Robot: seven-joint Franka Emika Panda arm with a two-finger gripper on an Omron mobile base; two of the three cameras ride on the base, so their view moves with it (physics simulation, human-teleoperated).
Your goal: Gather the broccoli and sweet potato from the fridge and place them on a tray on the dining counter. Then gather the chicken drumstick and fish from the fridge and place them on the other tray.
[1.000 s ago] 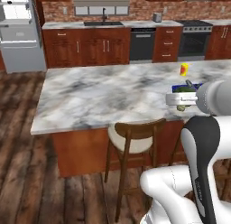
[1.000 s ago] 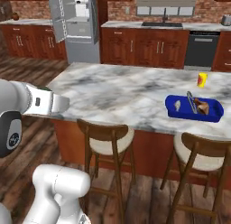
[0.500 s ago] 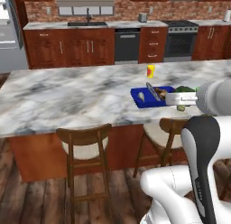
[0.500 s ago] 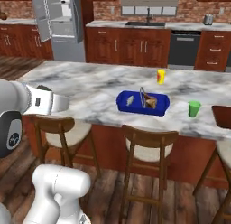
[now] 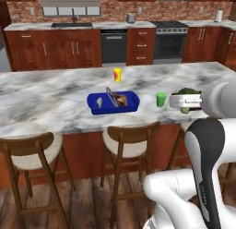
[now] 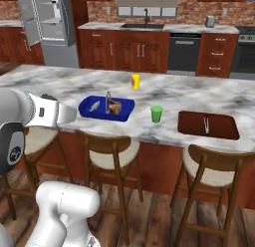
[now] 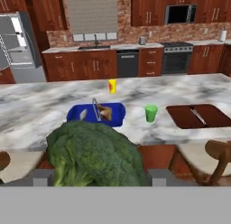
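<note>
Sliding along the counter (image 5: 55,92), the base now faces both trays. Its tool (image 7: 97,175) pinches broccoli (image 7: 92,155), with the brown tray (image 6: 208,125) near.

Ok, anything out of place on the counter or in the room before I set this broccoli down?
Only the fridge: its door hangs open. On the counter, the blue tray, brown tray, green cup and yellow cup sit upright, nothing spilled. The broccoli sits in the claw.
</note>
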